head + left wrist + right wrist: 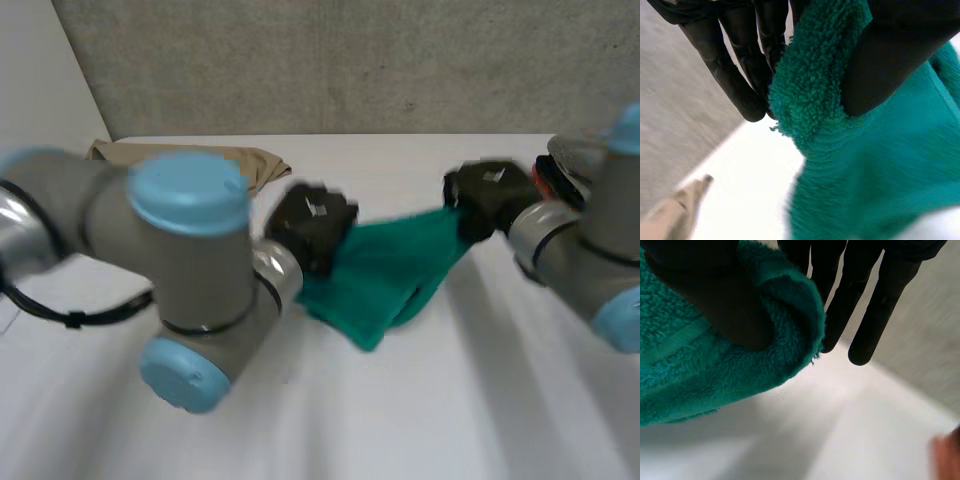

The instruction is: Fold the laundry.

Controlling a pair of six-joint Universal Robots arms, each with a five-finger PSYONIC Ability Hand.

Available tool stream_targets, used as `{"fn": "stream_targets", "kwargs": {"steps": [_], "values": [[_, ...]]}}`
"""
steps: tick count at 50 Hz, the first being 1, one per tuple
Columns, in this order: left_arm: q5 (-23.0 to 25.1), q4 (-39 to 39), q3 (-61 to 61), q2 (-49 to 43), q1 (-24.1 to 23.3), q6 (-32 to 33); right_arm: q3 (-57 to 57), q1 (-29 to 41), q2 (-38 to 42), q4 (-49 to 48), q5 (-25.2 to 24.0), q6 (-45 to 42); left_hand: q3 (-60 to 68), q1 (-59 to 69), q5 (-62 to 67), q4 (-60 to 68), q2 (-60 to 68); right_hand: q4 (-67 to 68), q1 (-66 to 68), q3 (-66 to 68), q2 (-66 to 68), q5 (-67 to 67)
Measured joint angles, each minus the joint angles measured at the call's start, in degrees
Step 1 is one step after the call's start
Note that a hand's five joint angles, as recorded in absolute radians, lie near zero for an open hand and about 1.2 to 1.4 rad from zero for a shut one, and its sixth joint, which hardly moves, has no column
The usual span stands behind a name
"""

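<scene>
Far left, at the back edge of the white table: tan cloth, bunched, apart from both hands. Next, left hand — clamped on one end of the green towel. In left wrist view, towel edge pinched between thumb and fingers, pile bunched at the grip. Towel stretched across mid-table between both hands, middle sagging toward the surface; contact with the table not discernible. Further right, right hand — clamped on the opposite end. In right wrist view, folded towel edge pinched under the thumb, outer fingers straight beside it. Far right, beside the right arm: dark and red item, too blurred to identify.
</scene>
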Motion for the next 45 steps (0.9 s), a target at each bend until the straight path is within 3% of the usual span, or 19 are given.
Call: {"fn": "stream_targets", "kwargs": {"steps": [7,12,17,19,20,22,24,29,30,35,40,45], "values": [[1.2,0.2,-0.1,9.1,5.6,-10.1,0.4,1.3,-9.3,-0.7,-3.7,-8.9,0.0,0.0,0.0,0.0,0.0,0.0,0.0,0.0,0.0,1.3],[2.7,-0.5,0.3,7.2,9.4,-12.6,0.8,5.9,-8.8,-0.7,-7.0,-12.4,0.3,0.0,0.0,0.1,0.3,0.0,1.0,0.0,0.0,1.4],[2.3,-3.5,1.9,0.1,12.8,-10.0,1.8,10.8,-3.8,-0.8,-8.5,-14.9,0.1,-0.1,0.0,-0.1,0.0,-2.5,-0.3,-2.3,-1.4,-1.1],[1.4,-4.7,2.7,-2.6,14.1,-8.3,2.0,12.4,-1.1,-0.8,-8.6,-15.5,-6.9,-5.7,-5.0,-6.8,-7.5,-17.6,-15.5,-17.6,-17.0,-16.7],[0.6,-5.4,3.5,-4.5,15.1,-7.0,2.0,13.2,0.6,-0.8,-8.4,-15.7,-23.5,-24.8,-22.1,-24.6,-25.4,-31.4,-28.7,-31.5,-31.5,-31.1],[-0.5,-6.2,4.3,-6.2,16.1,-5.4,1.7,14.1,3.1,-0.8,-7.7,-15.5,-34.6,-35.7,-33.3,-35.9,-35.5,-47.3,-44.1,-47.2,-47.4,-47.2],[-1.2,-6.7,4.7,-6.8,16.8,-4.2,1.3,14.1,4.4,-0.7,-6.4,-14.7,-42.7,-42.6,-41.2,-43.9,-43.4,-54.2,-49.4,-54.0,-53.4,-53.4],[-2.0,-6.9,4.4,-5.2,17.6,-3.1,0.3,13.0,5.0,-0.3,-2.5,-11.3,-48.2,-45.8,-47.3,-49.6,-48.8,-56.2,-49.6,-55.9,-54.7,-54.5],[-2.0,-6.6,3.1,-2.6,17.7,-2.8,0.0,11.6,4.0,0.3,0.5,-8.3,-48.6,-45.8,-47.6,-49.9,-49.3,-56.2,-49.6,-55.9,-54.7,-54.5],[-1.4,-4.8,-2.7,3.6,17.1,-2.0,1.1,8.8,0.5,3.0,4.1,-5.5,-48.6,-45.8,-47.5,-49.9,-49.3,-56.2,-49.6,-55.9,-54.7,-54.5],[-0.4,-0.9,-10.4,7.6,16.5,1.6,4.2,5.9,-2.1,7.7,4.8,-8.8,-49.0,-46.3,-48.4,-50.3,-49.9,-56.2,-49.6,-55.9,-54.7,-54.5],[1.2,3.3,-13.0,4.8,17.0,7.6,7.0,3.9,-0.8,8.9,3.2,-15.7,-50.9,-48.2,-50.0,-51.8,-51.4,-56.2,-49.6,-55.9,-54.6,-54.4]]}}
